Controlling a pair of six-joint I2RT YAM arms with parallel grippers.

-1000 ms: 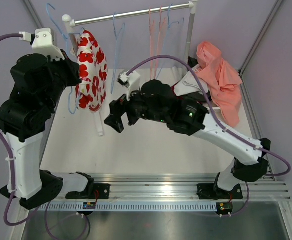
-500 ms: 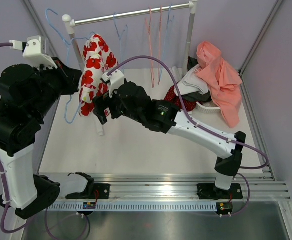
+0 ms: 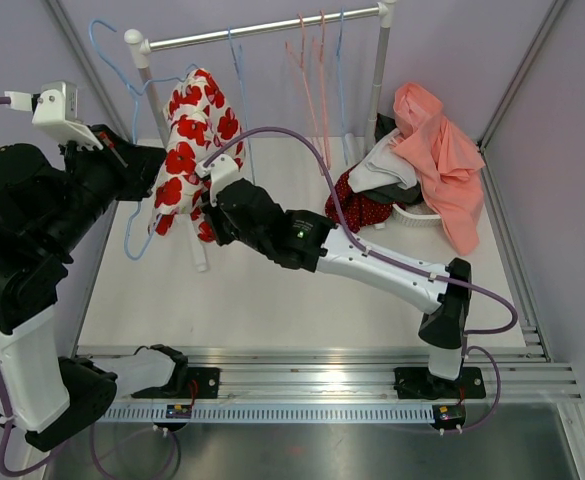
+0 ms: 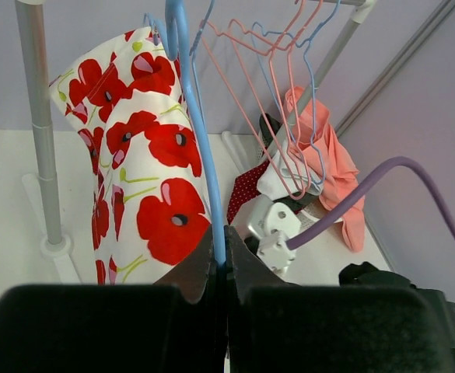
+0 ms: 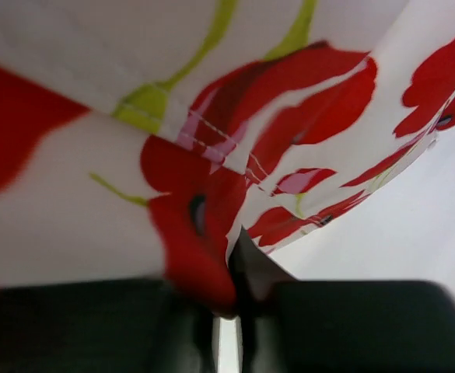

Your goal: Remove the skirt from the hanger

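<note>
We hold the blue hanger (image 4: 201, 148) in the left gripper (image 4: 220, 264), whose jaws are closed hard on the wire. The poppy-print skirt (image 4: 145, 179) hangs from it above the desk (image 3: 272, 290), beside the left post (image 4: 39, 124) of the clothes rail (image 3: 262, 28). The right gripper (image 5: 229, 307) is closed on a lower fold of the skirt, and the cloth runs down into the narrow gap between its fingers.

To do this step well, we judge that the left arm should keep the hanger rigid while the right arm draws the skirt off along the hanger's arm, not straight down. The pull should be slow and steer away from the post. We cannot make out how the waistband is fixed to the hanger, so a snag there is the thing to watch. The pinch looks close to the hem, so the fabric may slip out.

Only the right wrist view shows the cloth actually caught, because from above the skirt hides those fingers. Only the left wrist view shows the wire between the jaws. The overhead view alone gives the layout of both arms and shows the heap of clothes (image 3: 427, 150) at the far right.
</note>
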